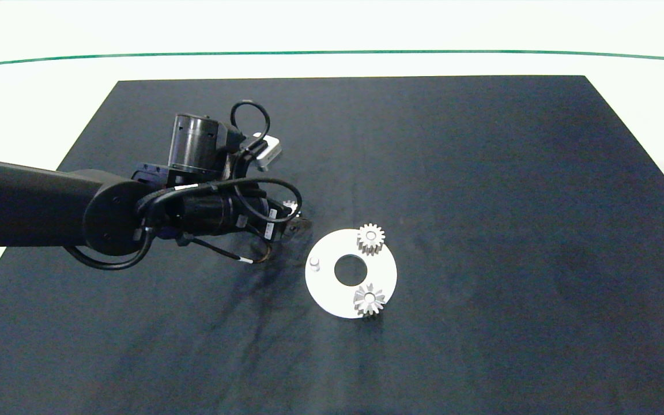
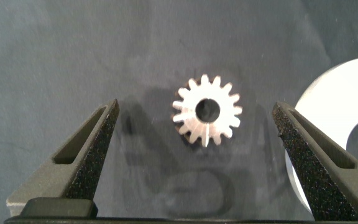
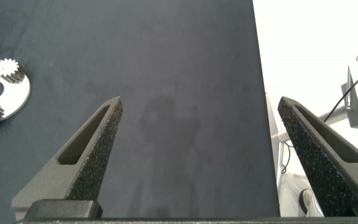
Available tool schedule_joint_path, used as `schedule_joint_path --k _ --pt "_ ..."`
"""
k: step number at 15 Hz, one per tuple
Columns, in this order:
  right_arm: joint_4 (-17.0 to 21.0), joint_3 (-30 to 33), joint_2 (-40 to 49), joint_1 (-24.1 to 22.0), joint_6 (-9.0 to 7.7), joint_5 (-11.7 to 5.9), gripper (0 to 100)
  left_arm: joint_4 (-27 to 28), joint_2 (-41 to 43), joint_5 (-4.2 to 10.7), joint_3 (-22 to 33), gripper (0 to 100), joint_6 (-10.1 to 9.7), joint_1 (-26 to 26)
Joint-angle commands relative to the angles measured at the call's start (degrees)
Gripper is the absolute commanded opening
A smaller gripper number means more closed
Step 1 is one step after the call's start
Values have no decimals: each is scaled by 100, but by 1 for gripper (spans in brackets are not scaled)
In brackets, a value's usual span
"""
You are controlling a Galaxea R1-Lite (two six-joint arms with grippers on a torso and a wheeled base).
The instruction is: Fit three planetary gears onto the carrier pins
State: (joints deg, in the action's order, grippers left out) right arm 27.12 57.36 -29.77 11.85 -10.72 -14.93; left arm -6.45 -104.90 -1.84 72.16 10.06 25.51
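A white round disc [image 1: 332, 294] lies on the black mat with a large central hole. Two planetary gears sit on its carrier pins, one [image 1: 370, 238] at the far side and one [image 1: 369, 300] at the near side. The third pin [image 1: 316, 264] stands bare on the disc's left. A loose silvery gear [image 2: 207, 110] lies flat on the mat just left of the disc [image 2: 328, 102]. My left gripper [image 2: 196, 107] hangs open above this gear [image 1: 290, 204], one finger on either side and neither touching it. My right gripper [image 3: 201, 102] is open and empty, far from the disc [image 3: 14, 93].
The black mat [image 1: 482, 173] covers most of the white table. Its right edge [image 3: 257, 93] shows in the right wrist view, with cables and a stand beyond. The left arm [image 1: 32, 202] stretches over the mat's left side.
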Motion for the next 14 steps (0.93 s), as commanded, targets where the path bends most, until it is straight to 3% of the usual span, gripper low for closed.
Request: schedule_joint_path --k 1,12,14 --pt "12 -40 -29 2 -10 -10 100 -58 -31 43 9 98 5 59" --pt "-67 -137 -829 10 26 96 100 -58 -39 61 -44 75 14 50" --pt "-287 -155 -1163 37 34 96 100 -58 -31 61 -88 72 14 50"
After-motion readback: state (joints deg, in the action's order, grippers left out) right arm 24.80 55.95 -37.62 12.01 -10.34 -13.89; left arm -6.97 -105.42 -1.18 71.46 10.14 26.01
